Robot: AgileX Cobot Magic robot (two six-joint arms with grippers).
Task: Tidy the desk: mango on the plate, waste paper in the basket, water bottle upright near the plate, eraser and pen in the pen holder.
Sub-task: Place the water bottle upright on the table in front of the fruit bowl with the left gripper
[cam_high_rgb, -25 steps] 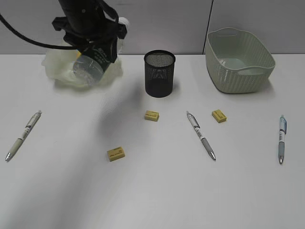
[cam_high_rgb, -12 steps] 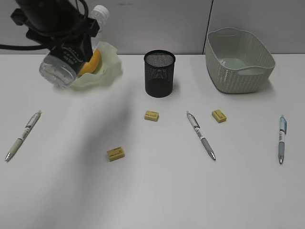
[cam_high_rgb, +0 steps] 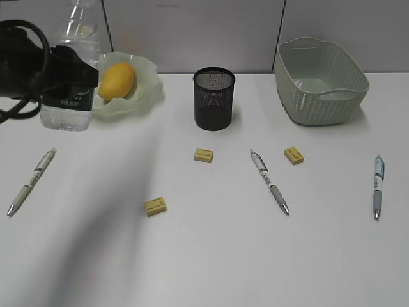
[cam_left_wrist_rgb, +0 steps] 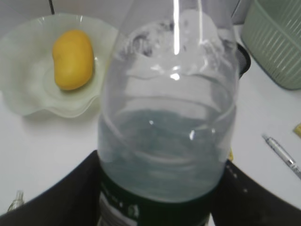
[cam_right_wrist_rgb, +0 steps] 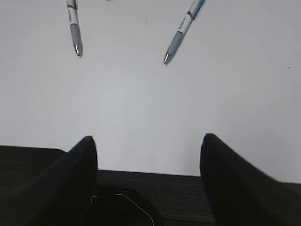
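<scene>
Bottle hovers upright just left of your plate, clenched in the left pincer; mango lies on the plate; right pincer hangs released.

Left end effector clamped sideways; right end effector fingers spread wide.

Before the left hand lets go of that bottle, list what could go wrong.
1. The water bottle is still in the air close beside the plate; a sideways retreat of the left hand could knock the ruffled rim and shift the mango.
2. Its base is not yet on the desk; released early, it may topple.
3. A pen lies just in front and could be swept.
</scene>
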